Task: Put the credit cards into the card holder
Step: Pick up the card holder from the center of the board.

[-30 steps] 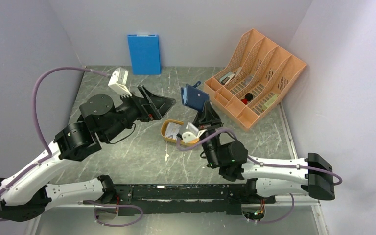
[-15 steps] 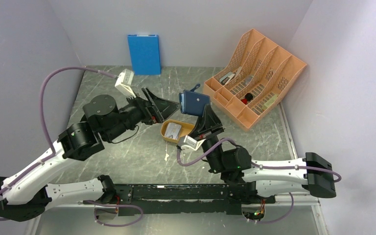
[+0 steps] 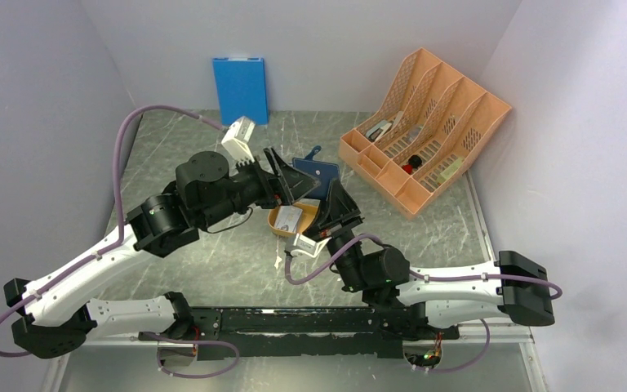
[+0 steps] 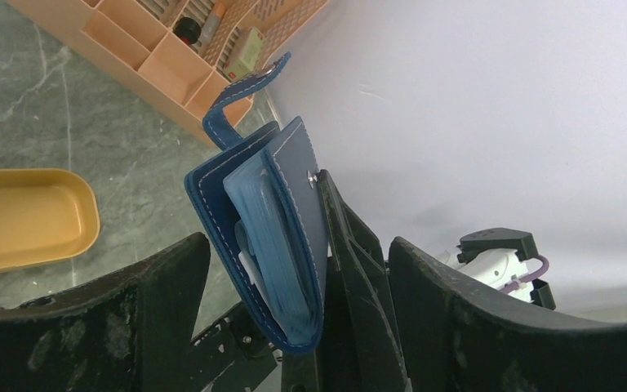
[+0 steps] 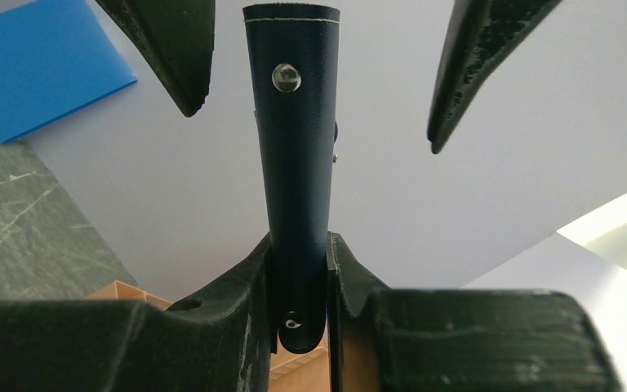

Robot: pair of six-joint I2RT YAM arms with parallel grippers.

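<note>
Above the orange tray (image 4: 33,220), near the middle of the table, your right gripper (image 5: 298,269) holds the navy card holder (image 4: 273,220) upright, jaws clamped on its lower edge. The snap tab curls away at the top, unfastened. Your left gripper (image 3: 298,178) has its jaws spread wide and straddles the holder's upper part, one finger on each side and neither touching it.

The credit cards (image 3: 290,216) are not yet loaded. A pale card lies in the tray below, though you cannot count from here how many are there.

This looks like the opening step: steadying the wallet so that its pockets can be reached. The next move probably calls for the left jaws to pinch only the near cover and peel it away from the pale inner sleeves, while the right keeps its hold.

You have open room on either side of the holder's top edge in the right wrist view. The covers are thin and stitched, so come in square or a fingertip may slip off. The orange desk organiser (image 3: 424,122) stands well apart to the right, and the blue panel (image 3: 241,88) leans against the back wall, clear of both arms.
</note>
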